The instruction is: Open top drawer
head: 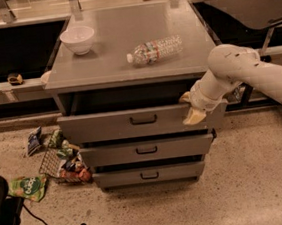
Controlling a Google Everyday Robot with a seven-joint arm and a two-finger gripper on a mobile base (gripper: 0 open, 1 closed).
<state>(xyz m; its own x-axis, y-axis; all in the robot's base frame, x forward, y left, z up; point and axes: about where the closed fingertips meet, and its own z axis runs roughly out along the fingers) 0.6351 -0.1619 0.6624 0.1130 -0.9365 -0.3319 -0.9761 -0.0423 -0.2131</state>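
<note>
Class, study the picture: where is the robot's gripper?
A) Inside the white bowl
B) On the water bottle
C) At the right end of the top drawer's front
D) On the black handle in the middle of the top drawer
C: the gripper sits at the right end of the top drawer front, well to the side of the handle in the middle.

Speckled floor [249, 188] littered with snack packets [27, 188] at lower left. A gray counter [117, 34] fills centre frame, with a dark table [250, 2] at upper right. The claw [189, 109] sits right of centre, at the counter's front.
</note>
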